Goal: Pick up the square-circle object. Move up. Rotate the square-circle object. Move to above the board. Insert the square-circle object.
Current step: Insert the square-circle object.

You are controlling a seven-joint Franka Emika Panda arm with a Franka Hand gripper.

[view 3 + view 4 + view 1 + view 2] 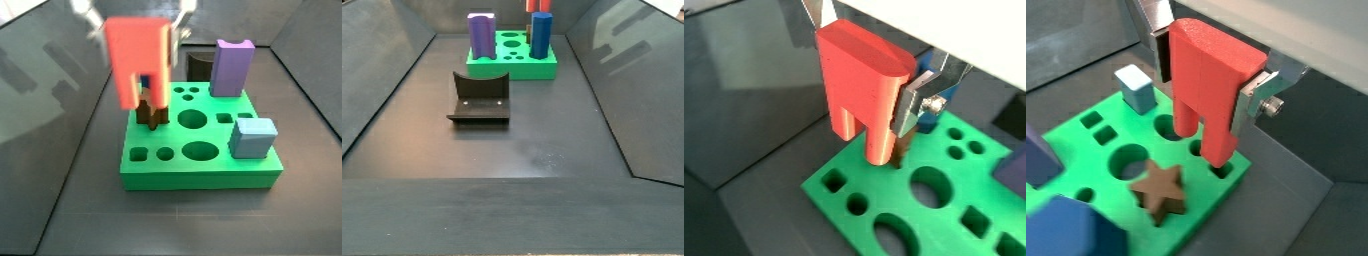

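Note:
My gripper is shut on the square-circle object, a bright red block held upright with its two stubs pointing down. The silver fingers clamp its sides. It hangs over the green board, with the stub tips well above the board's top, over by two small holes near one edge. They have not entered the holes. One side view shows the red square-circle object over the board, with the gripper at its top; the other shows only its stub ends.
A brown star block sits in the board below the stubs. A light-blue cube and a tall purple block also stand in it. The dark fixture stands on the floor in front of the board. Dark bin walls surround everything.

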